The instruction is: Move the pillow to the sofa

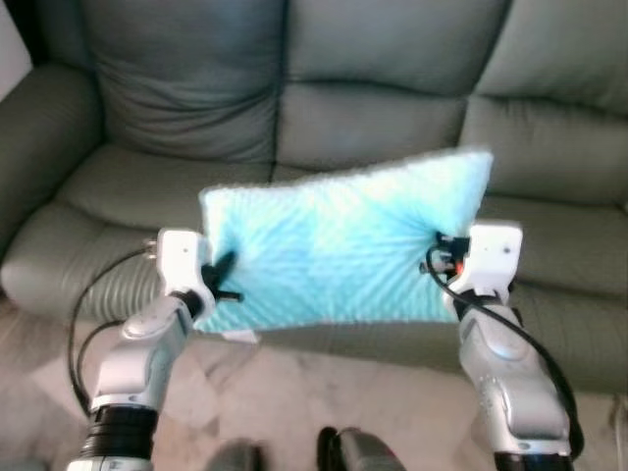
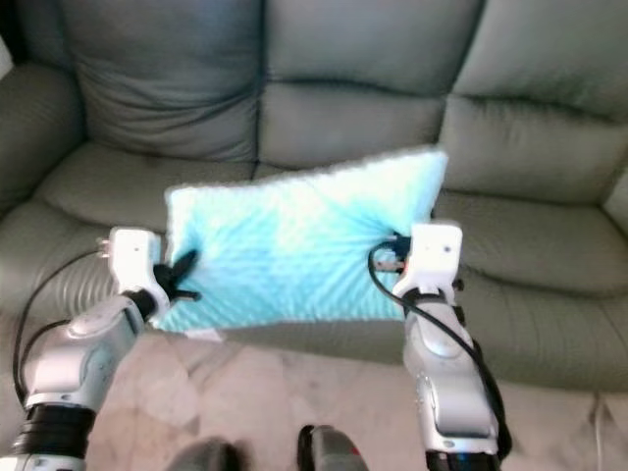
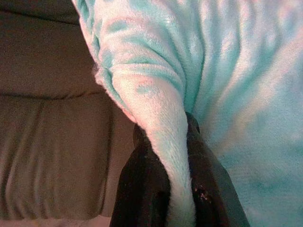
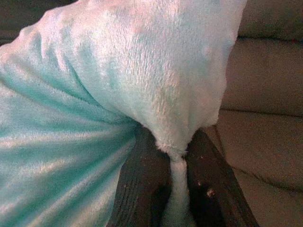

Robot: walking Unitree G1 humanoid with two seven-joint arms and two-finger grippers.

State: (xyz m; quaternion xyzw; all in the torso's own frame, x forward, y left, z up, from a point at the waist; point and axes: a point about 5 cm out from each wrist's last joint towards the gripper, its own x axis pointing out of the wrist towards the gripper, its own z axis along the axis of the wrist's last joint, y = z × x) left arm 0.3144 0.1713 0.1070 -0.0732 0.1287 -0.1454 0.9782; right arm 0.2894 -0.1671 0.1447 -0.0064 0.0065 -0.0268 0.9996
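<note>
Grey sofa [image 1: 373, 128] cushions span twelve o'clock. Hanging before the seat edge, the turquoise pillow [image 1: 339, 250] is pinched at nine o'clock by the left end effector [image 1: 222, 278] and at three by the right end effector [image 1: 439, 251]. Carrying is underway; next comes reaching forward over the seat and letting go.

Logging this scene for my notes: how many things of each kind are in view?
Pillow: 1
Sofa: 1
Tools: 2, left tool and right tool, each pinching a pillow edge
Total: 4
</note>
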